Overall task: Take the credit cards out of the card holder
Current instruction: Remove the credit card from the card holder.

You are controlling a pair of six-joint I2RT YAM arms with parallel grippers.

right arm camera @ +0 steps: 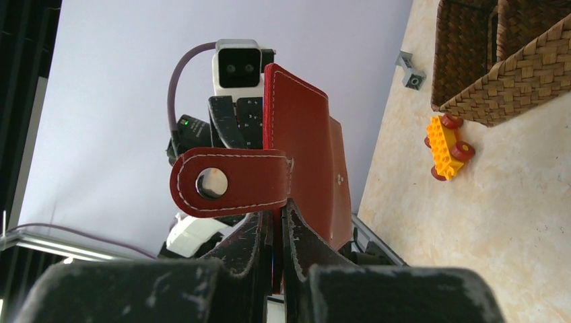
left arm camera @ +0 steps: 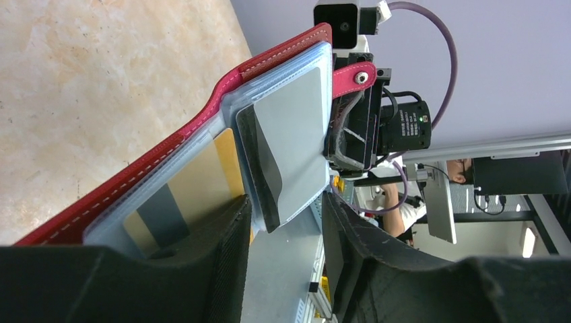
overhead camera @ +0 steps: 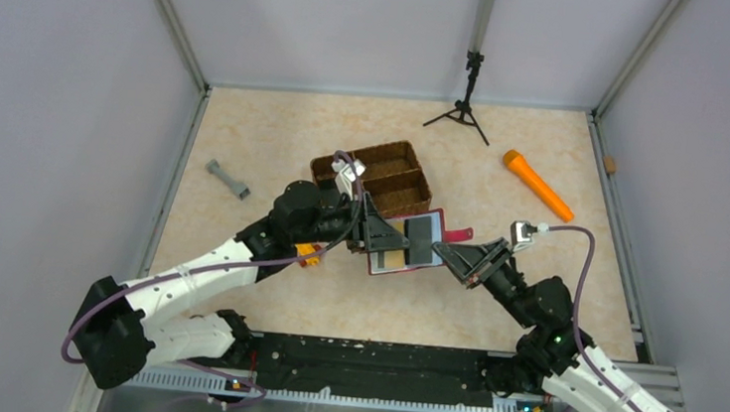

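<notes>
The stitched red leather card holder (right arm camera: pixel 306 155) hangs open above the mottled beige table (overhead camera: pixel 277 139), its edge pinched in the right gripper (right arm camera: pixel 277 219) below the rounded strap tab (right arm camera: pixel 236 182). The left gripper (left arm camera: pixel 286 222) stands spread around the glossy dark card (left arm camera: pixel 289 148) jutting from a clear sleeve (left arm camera: pixel 316 74), beside the tan-gold card (left arm camera: pixel 202 182).

gold card (left arm camera: pixel 202 178): lower end behind fingers (left arm camera: pixel 202 269) (left wrist) | toy car (overhead camera: pixel 308 254): half under arm (overhead camera: pixel 279 233)

The red card holder (left arm camera: pixel 155 158) hangs open, black card (overhead camera: pixel 422 241) and tan-gold card (overhead camera: pixel 392 259) in its sleeves.
</notes>
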